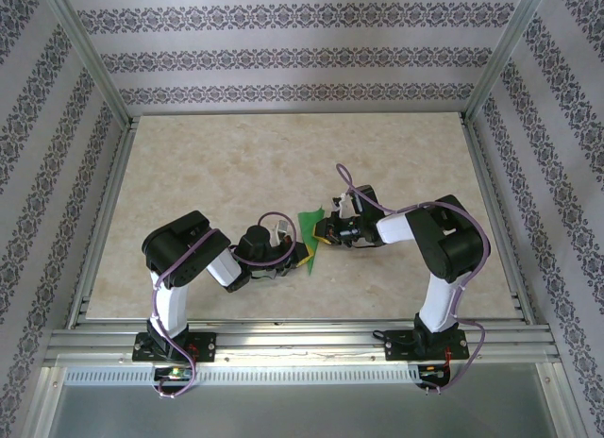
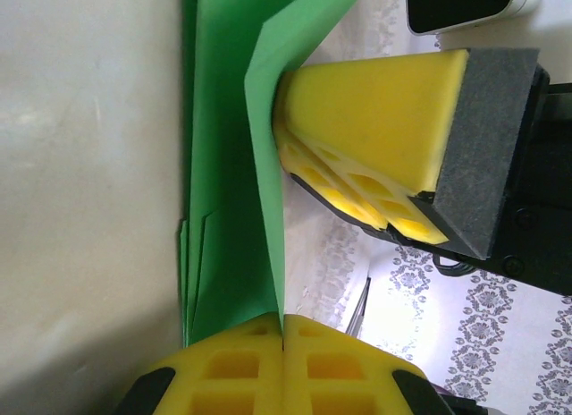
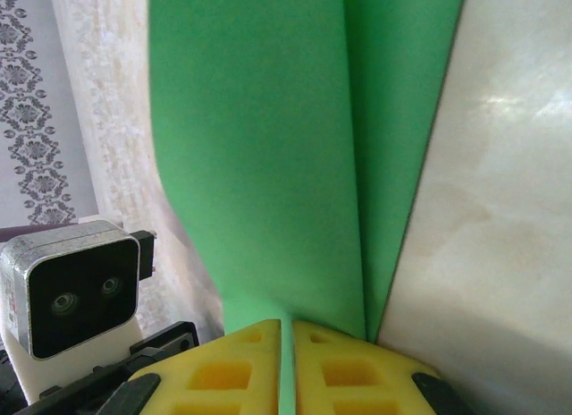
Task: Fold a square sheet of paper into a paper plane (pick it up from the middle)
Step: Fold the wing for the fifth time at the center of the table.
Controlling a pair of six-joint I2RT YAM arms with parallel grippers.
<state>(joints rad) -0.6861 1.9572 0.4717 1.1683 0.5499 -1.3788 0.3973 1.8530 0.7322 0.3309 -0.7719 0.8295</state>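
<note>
The left jaws clamp tight on the green sheet (image 1: pixel 308 221), and the right jaws are slightly open around it; a hard pull could tear it.

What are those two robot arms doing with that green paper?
They are working on a paper plane together. The green paper already has several folded layers and sits between the two arms, near the middle of the table. The left arm's yellow fingers are shut on one edge of it, and the right arm's fingers are slightly open around it. It doesn't look like a finished plane yet.
</note>
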